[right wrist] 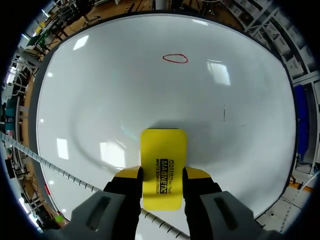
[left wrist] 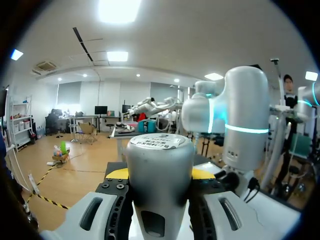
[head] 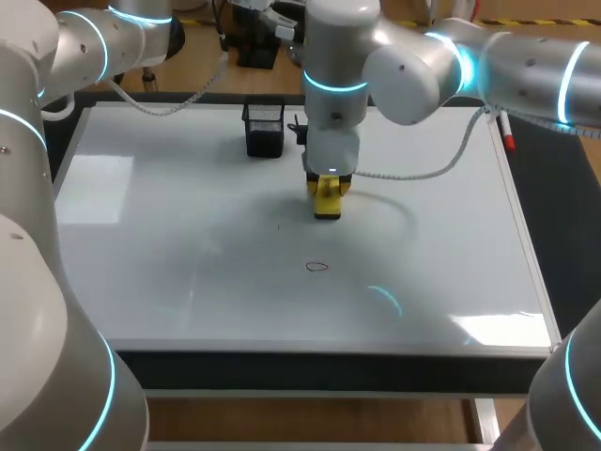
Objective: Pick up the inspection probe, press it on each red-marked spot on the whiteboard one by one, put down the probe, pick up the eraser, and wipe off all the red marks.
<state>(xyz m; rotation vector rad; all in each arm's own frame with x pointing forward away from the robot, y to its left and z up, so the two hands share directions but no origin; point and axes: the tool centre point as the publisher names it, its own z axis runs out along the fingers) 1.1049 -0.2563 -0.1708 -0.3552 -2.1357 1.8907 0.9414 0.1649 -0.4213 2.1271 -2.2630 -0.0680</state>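
Unseen overhead, left claw (left wrist: 160,174) grips probe (left wrist: 160,160); right claw (right wrist: 162,173) grips eraser (right wrist: 164,150).

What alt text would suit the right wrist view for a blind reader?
The right end effector grips a yellow eraser from both sides over the whiteboard. Ahead of it, a small red oval mark sits on the board.

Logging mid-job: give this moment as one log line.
right claw: shut on yellow eraser | red oval: unwiped, ahead of eraser | left claw: shut on silver probe
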